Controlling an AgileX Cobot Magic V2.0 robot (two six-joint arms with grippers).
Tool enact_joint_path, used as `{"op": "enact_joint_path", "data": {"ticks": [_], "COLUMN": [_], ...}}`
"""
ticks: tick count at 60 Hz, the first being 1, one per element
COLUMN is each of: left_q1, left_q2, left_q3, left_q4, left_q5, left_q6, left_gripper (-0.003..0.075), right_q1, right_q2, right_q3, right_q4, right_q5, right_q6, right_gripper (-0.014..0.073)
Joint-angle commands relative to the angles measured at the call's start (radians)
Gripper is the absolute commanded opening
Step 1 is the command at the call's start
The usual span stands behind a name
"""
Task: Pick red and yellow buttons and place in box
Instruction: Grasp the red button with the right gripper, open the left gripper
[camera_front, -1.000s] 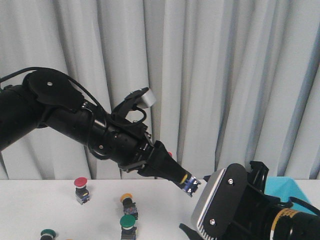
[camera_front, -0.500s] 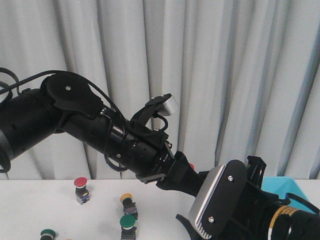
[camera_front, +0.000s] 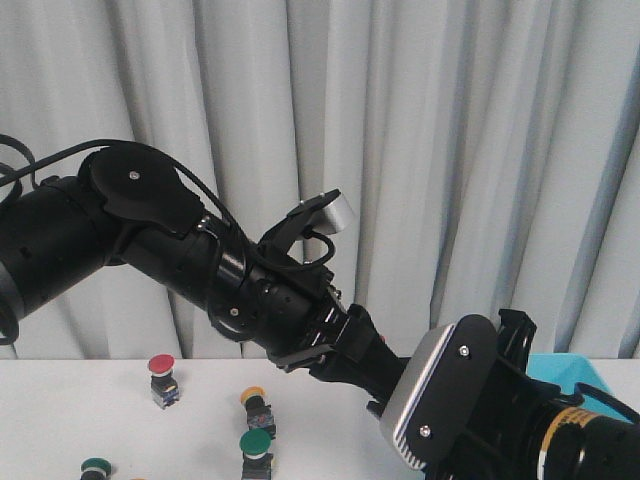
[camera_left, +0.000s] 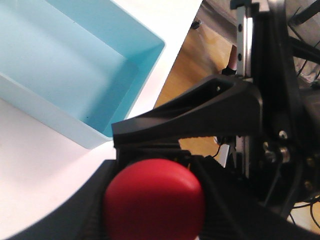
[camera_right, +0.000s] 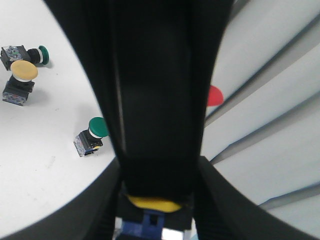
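In the left wrist view a red button (camera_left: 154, 197) fills the space between my left gripper's (camera_left: 154, 205) fingers, which are shut on it. The turquoise box (camera_left: 75, 65) lies just beyond, partly behind the right arm's black housing. My right gripper (camera_right: 152, 212) is shut on the lower end of the same red button (camera_right: 152, 203). In the front view the left arm (camera_front: 230, 285) reaches across to the right and its fingertips are hidden behind the right wrist (camera_front: 450, 400). A corner of the box (camera_front: 585, 372) shows at the right edge.
On the white table (camera_front: 60, 420) at the left stand a red button (camera_front: 161, 365), a yellow button (camera_front: 253, 396) and two green buttons (camera_front: 255, 440) (camera_front: 96, 466). The two arms cross closely near the box. Grey curtains hang behind.
The left arm has swung right and down with its button. Its fingertips, visible a second ago, are now hidden behind the right wrist. The right arm shifted slightly.
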Motion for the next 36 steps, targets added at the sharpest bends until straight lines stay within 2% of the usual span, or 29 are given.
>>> {"op": "enact_joint_path", "data": {"ticks": [1,7,15,18,28,36], "left_q1": [-0.003,-0.003,-0.003,-0.003,-0.003,-0.003], "left_q2": [-0.059,-0.059,-0.059,-0.059,-0.059,-0.06], "left_q3": [-0.029,-0.029,-0.029,-0.029,-0.029,-0.029], "left_q4": [-0.07,-0.059,-0.053,-0.053,-0.019,-0.026], "left_q5": [-0.034,-0.056,-0.076,-0.078,-0.086,-0.113], "left_q6": [0.005,0.005,-0.001,-0.006,-0.007,-0.007], "left_gripper": [0.0017,0.0042,0.0141,0.0191,0.0426,0.0543], "right_q1": [0.001,0.001,0.001,0.001,0.001,0.001], "right_q2": [-0.019,-0.019,-0.019,-0.019,-0.019,-0.019], "right_q3": [-0.032,-0.032,-0.032,-0.032,-0.032,-0.032], "right_q4": [-0.005,-0.005,-0.005,-0.005,-0.006,-0.006], "right_q5": [-0.068,-0.068,-0.068,-0.068,-0.066,-0.057], "right_q6": [-0.007,-0.007,-0.007,-0.007,-0.012,-0.012], "right_gripper": [-0.0008,-0.0007,-0.0006,-0.0006,-0.0006,-0.0004]}}
